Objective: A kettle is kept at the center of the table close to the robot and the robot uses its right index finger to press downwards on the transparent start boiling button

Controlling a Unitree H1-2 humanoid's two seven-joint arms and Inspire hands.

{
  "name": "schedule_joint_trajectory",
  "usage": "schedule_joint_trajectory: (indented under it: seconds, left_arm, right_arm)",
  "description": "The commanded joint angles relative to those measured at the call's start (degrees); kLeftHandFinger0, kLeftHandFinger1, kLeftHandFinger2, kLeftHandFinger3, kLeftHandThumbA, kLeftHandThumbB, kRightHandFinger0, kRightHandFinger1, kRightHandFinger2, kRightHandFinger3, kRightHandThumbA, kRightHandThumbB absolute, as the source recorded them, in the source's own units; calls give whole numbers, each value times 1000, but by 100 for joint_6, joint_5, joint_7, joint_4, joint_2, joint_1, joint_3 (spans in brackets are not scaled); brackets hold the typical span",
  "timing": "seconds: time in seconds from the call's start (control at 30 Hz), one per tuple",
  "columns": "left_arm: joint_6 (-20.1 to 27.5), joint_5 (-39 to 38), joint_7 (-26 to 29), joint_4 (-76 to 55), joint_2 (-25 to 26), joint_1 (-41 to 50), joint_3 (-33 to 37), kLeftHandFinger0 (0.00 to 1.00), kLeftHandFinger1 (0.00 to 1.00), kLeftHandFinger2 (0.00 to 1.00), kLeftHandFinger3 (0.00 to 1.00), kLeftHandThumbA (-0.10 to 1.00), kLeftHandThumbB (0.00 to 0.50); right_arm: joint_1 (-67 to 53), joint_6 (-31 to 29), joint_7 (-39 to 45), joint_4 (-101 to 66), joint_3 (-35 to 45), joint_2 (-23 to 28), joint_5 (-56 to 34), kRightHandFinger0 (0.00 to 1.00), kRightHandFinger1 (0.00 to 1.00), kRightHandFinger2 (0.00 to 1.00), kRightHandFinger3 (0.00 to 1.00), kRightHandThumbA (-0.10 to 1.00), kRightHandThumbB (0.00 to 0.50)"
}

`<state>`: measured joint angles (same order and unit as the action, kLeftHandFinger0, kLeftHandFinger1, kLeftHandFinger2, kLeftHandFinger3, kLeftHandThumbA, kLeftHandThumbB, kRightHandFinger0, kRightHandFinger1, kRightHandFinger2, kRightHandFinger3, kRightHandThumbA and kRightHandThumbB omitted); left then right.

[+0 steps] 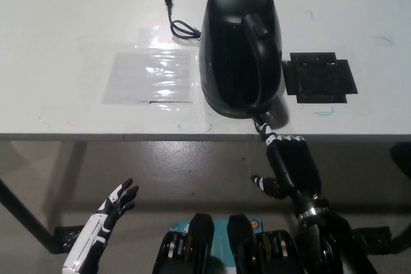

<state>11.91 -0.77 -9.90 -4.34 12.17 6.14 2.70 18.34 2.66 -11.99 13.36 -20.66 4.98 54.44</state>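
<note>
White tabletop fills the upper part of the head view, with grey floor showing below its near edge. At the lower left the white left hand rests off the table, a little above the height of its top, released with its fingers spread and holding nothing. On the table, a clear plastic sheet lies left of centre, and just beyond it a black power cord curls toward the kettle. The black kettle stands at the table's centre, close to the near edge, its handle running down toward the robot. At the foot of that handle, near the base, sits the start button; it is small and hard to make out clearly. Right of the kettle lies a flat black square mat, apart from it.

The black right hand reaches up from the lower right, its other fingers curled in and grasping nothing, with the index finger extended so that its tip sits at or just beside the button. Whether it actually touches cannot be told.

To do the press well, the fingertip should probably be centred on the button, then driven straight downward rather than forward, since a forward push could slide the kettle across the smooth tabletop. A short, firm press should be enough.
</note>
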Motion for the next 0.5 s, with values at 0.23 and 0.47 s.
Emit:
schedule_joint_trajectory:
  seconds: [0.23,0.47]
  left_arm:
    - [150,-20,-77,-223,59,-52,-12,1000,1000,1000,1000,1000,403]
    - [224,-12,-73,-178,53,-61,-19,1000,1000,1000,1000,1000,396]
  right_arm:
    - [268,59,-178,156,37,30,-70,0,0,0,1000,1000,295]
    - [313,76,-213,314,46,60,-66,0,0,0,1000,1000,300]
